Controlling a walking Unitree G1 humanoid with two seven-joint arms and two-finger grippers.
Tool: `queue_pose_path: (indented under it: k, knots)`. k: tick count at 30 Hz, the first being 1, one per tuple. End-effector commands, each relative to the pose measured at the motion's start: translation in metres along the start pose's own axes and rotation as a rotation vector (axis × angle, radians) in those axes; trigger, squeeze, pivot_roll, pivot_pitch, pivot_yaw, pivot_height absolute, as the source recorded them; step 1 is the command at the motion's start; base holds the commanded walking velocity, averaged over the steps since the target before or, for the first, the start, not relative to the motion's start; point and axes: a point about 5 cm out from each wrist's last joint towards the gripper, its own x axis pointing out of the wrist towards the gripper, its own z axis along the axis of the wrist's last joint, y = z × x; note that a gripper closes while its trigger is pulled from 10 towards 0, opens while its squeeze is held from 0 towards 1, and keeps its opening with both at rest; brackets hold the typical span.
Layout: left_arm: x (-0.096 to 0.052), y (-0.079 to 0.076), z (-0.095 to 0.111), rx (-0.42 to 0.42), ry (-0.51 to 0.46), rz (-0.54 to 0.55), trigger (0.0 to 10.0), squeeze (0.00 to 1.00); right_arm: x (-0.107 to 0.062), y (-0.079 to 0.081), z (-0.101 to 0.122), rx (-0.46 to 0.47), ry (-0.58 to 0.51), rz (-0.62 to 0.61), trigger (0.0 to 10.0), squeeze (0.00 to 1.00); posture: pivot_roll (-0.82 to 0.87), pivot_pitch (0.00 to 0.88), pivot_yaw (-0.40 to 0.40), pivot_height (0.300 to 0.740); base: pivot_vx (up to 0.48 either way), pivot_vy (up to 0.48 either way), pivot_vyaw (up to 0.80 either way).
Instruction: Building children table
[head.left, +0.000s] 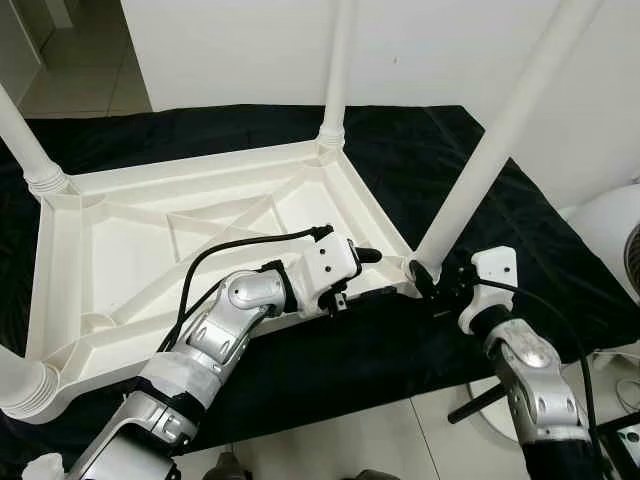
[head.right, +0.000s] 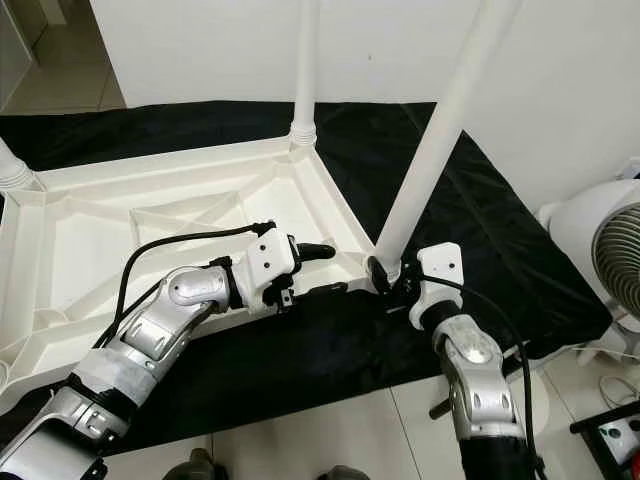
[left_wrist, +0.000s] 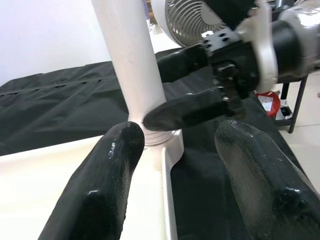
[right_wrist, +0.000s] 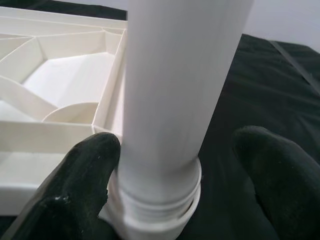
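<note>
Left eye view: one white plastic tabletop (head.left: 200, 240), upside down on a black cloth (head.left: 480, 210) spread over a table on a pale tiled floor (head.left: 330, 440). Ribbed underside faces up, with diagonal braces inside a raised rim.

Legs: four white tubes standing in the corner sockets. Far left leg (head.left: 25, 145), far right leg (head.left: 337, 70), near left leg (head.left: 22, 385), near right leg (head.left: 505, 125). The near right leg tilts up and to the right from its socket at the tabletop's near right corner.

Left gripper (head.left: 372, 275): reaches in from the near left over the tabletop's near rim, just left of the near right leg. Fingers spread apart, one above the rim and one along its outer edge, holding nothing. In the left wrist view its two fingers (left_wrist: 107, 185) point at the leg's base with a clear gap between them.

Right gripper (head.right: 385, 280): at the foot of the near right leg, coming from the near right. In the right wrist view its fingers (right_wrist: 80, 175) sit either side of the leg (right_wrist: 180, 100) just above the threaded collar; the one toward the tabletop touches the leg, the other stands a little off it, so the grip is loose and not fully closed.

Other items: white fan (head.right: 615, 255) on the floor at the right, beside the cloth; white wall (head.left: 240, 50) behind.
</note>
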Motion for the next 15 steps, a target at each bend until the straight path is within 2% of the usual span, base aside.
queue_pose_path:
  k: [1,7,8,11,12,14,15]
  knots:
    - [0.001,0.000,0.001,0.016,0.006,-0.052,10.0,0.00,0.002,0.000,-0.001,-0.001,-0.002,0.035,10.0,0.00,-0.02,0.000,-0.035,0.740,0.000,0.000,0.00]
    - [0.002,0.001,0.002,0.022,0.004,-0.052,10.0,0.00,0.020,0.001,0.003,-0.028,-0.020,0.105,10.0,0.00,-0.01,0.000,-0.032,0.740,0.000,0.000,0.00]
    - [0.002,0.001,0.002,0.023,0.003,-0.051,10.0,0.00,0.026,0.002,0.004,-0.033,-0.023,0.125,7.5,0.00,-0.01,0.000,-0.032,0.740,0.000,0.000,0.00]
    - [0.002,0.002,0.002,0.025,0.003,-0.051,10.0,0.00,0.031,0.004,0.005,-0.033,-0.025,0.143,7.5,0.00,-0.01,0.000,-0.032,0.740,0.000,0.000,0.00]
    - [0.003,0.002,0.003,0.026,0.002,-0.050,10.0,0.00,0.035,0.007,0.004,-0.027,-0.024,0.167,2.1,0.00,-0.01,0.000,-0.033,0.740,0.000,0.000,0.00]
    - [0.003,0.003,0.003,0.027,0.001,-0.050,10.0,0.00,0.038,0.008,0.004,-0.024,-0.023,0.183,2.1,0.00,-0.01,0.000,-0.033,0.740,0.000,0.000,0.00]
    - [0.003,0.003,0.003,0.028,0.001,-0.049,10.0,0.00,0.040,0.011,0.002,-0.021,-0.019,0.196,0.0,0.00,0.00,0.000,-0.037,0.740,0.000,0.000,0.00]
